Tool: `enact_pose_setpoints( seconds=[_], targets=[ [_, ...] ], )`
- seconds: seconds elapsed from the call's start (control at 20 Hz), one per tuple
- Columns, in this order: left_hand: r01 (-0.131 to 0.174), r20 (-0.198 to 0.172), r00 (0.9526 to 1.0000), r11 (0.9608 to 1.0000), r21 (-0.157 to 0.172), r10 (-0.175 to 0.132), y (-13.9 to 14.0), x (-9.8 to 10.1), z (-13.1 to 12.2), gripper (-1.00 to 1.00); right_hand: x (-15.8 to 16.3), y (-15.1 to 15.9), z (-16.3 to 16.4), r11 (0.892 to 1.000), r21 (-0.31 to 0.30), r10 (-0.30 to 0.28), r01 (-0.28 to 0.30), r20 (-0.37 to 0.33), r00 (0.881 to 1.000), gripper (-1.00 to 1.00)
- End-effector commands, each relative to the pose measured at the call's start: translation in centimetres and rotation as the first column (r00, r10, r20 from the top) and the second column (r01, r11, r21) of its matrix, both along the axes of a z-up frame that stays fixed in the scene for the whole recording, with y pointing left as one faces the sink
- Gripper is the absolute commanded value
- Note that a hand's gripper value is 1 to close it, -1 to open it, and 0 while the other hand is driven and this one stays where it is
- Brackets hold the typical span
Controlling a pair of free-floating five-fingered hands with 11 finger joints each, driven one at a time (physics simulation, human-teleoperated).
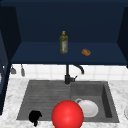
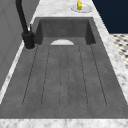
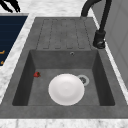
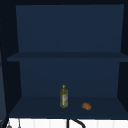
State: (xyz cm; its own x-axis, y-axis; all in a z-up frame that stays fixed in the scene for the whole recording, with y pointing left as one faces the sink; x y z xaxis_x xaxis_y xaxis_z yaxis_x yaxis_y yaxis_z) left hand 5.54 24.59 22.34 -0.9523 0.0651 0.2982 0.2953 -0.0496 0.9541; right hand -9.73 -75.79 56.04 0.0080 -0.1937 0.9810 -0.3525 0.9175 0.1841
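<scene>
The left hand point(image 1: 35, 117) hangs over the front rim of the sink point(image 1: 25, 100), at the near-left corner of the ribbed draining board point(image 2: 65, 75). In the right side view it shows at the far corner, over the marble surface point(image 3: 15, 70). Its fingers point(image 3: 10, 5) look loose and spread, holding nothing and touching nothing that can be made out.

The nearest thing is the red ball point(image 1: 67, 115), at 3 o'clock from the hand and near it but apart. The ball sits low at the front of the sink, where the draining board meets the basin. A white plate point(image 1: 88, 108) lies flat on the basin floor at 2 o'clock from the ball, partly behind it. The black tap point(image 1: 68, 75) stands at 12 o'clock from the ball, at the back rim. On the cabinet shelf point(image 4: 37, 107) above stand 1 oil bottle point(image 1: 63, 42) and 1 small brown roll point(image 1: 86, 52).

The likely risk is the ball itself: round and smooth, it could roll away from a sideways brush of open fingers. It could then drop onto the plate, since nothing stands between the 2.
</scene>
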Motion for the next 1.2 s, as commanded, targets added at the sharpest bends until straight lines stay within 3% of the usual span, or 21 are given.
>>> enact_pose_setpoints(
  seconds=[0.0,0.25,0.3,0.55,0.95,1.15],
  targets=[
    [0.0,0.0,1.0,1.0,0.0,0.0,0.0,0.0,0.0,0.0,-0.3,-2.4,-1.7,0.999,-0.038,0.011,-0.012,-0.007,1.0,-1.0],
    [0.0,0.0,1.0,1.0,0.0,0.0,0.0,0.0,0.0,0.0,-0.7,-4.6,-2.2,0.991,-0.132,0.012,-0.013,-0.007,1.0,-1.0],
    [0.0,0.0,1.0,1.0,0.0,0.0,0.0,0.0,0.0,0.0,-1.4,-4.2,-2.6,0.985,-0.171,0.01,-0.01,-0.002,1.0,-1.0],
    [0.0,0.0,1.0,1.0,0.0,0.0,0.0,0.0,0.0,0.0,-2.9,-4.5,-4.3,0.98,-0.199,-0.03,0.028,-0.006,1.0,-1.0],
    [0.0,0.0,1.0,1.0,0.0,0.0,0.0,0.0,0.0,0.0,-5.8,-3.8,-7.7,0.974,-0.222,-0.035,0.036,0.009,0.999,-1.0],
    [0.0,0.0,1.0,1.0,0.0,0.0,0.0,0.0,0.0,0.0,-7.3,-3.3,-8.8,0.961,-0.271,-0.042,0.048,0.028,0.999,-1.0]
  ],
)
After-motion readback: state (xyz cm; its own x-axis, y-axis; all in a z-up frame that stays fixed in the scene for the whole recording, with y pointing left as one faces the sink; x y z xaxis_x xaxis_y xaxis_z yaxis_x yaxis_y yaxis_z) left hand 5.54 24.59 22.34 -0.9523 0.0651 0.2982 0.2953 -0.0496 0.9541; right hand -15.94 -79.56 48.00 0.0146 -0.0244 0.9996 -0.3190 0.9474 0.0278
